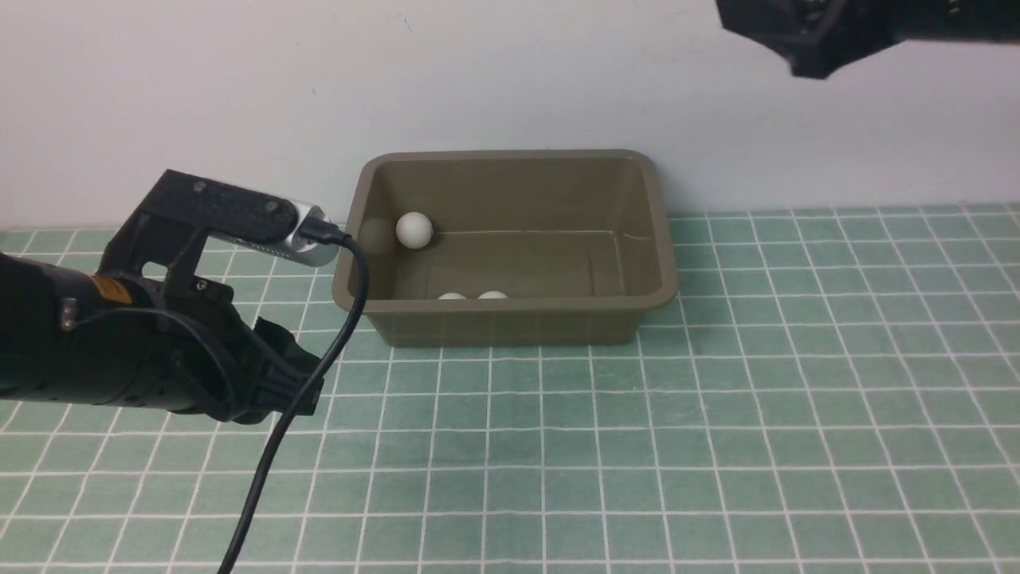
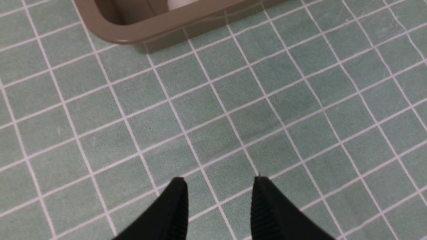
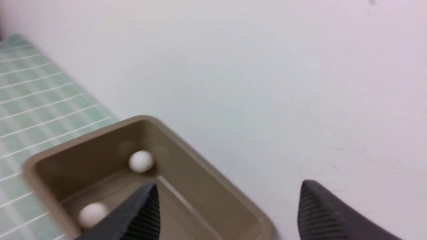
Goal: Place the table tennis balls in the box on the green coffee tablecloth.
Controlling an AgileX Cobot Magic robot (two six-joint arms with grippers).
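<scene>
The olive-brown box (image 1: 510,307) stands on the green checked tablecloth (image 1: 717,414) against the back wall. Inside it one white ball (image 1: 414,229) lies at the far left corner, and the tops of two more balls (image 1: 452,296) (image 1: 492,296) show behind the near wall. My left gripper (image 2: 218,181) hangs open and empty over bare cloth, left of and in front of the box (image 2: 160,23). My right gripper (image 3: 228,188) is open and empty, raised high at the back right above the box (image 3: 206,186); its view shows two balls (image 3: 141,161) (image 3: 92,214).
A pale wall (image 1: 239,96) rises right behind the box. The left arm's black cable (image 1: 319,367) hangs down over the cloth in front of the box's left end. The right arm (image 1: 837,32) shows only at the top right corner.
</scene>
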